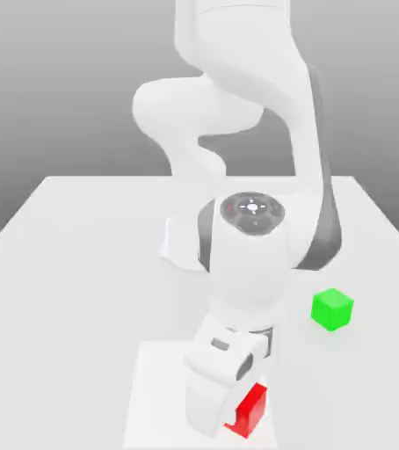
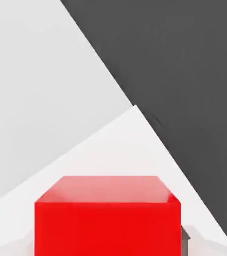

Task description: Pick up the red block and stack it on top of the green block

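The red block [image 1: 250, 410] sits on the white table near its front edge, to the exterior view's right of the hand. My gripper [image 1: 231, 402] is down at table height over it, with the white hand covering most of the cube. In the hand view the red block [image 2: 108, 220] is very close, and a dark fingertip [image 2: 186, 239] presses against its side. The jaws are shut on the red block, which still rests on the surface. The green block [image 1: 332, 308] stands alone on the table, farther back and to the exterior view's right.
The arm's white base [image 1: 185, 250] stands at the middle of the table [image 1: 71, 264], behind the hand. In the hand view the table edge [image 2: 150, 125] runs close by the red block, with dark floor [image 2: 185, 60] beyond it.
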You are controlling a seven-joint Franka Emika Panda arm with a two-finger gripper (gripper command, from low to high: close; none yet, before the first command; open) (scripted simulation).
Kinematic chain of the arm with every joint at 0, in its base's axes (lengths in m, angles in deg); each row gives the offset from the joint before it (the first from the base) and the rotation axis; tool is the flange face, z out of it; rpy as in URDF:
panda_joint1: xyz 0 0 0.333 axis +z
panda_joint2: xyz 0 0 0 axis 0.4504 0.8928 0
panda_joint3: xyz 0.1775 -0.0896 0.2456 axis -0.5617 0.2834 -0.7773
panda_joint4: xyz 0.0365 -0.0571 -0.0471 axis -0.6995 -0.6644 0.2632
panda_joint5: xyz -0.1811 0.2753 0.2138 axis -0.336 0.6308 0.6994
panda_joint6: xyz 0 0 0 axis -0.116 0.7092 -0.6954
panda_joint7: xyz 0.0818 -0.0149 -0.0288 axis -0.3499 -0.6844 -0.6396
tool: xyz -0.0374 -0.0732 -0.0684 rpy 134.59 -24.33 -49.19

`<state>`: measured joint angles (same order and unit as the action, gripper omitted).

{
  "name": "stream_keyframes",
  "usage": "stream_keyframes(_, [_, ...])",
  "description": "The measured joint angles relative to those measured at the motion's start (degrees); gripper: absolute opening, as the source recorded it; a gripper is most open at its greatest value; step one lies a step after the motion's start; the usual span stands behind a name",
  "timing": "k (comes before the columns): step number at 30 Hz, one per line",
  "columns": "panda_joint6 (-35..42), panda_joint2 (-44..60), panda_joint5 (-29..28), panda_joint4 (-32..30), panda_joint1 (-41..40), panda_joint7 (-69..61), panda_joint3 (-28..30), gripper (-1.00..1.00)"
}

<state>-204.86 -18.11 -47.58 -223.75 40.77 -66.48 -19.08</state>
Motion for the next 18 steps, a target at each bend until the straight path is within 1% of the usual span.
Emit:
stream_keyframes(2, [1.78, -2.20, -0.88, -0.34, 0.48, 0.59, 0.65, -1.00])
stream_keyframes(6, [8.11, -9.84, -3.63, -1.64, 1.53, 2.63, 2.14, -1.00])
stream_keyframes(9, [9.62, -14.48, -1.95, -5.12, 4.12, 1.28, -1.22, -1.00])
stream_keyframes(13, [10.39, -20.58, 0.61, -10.64, 11.76, -0.83, -5.79, -1.00])
stream_keyframes(15, [10.68, -23.76, 1.12, -13.45, 15.35, -1.34, -7.16, -1.00])
stream_keyframes(18, [11.03, -28.62, 0.83, -17.71, 18.56, -1.33, -9.88, -1.00])
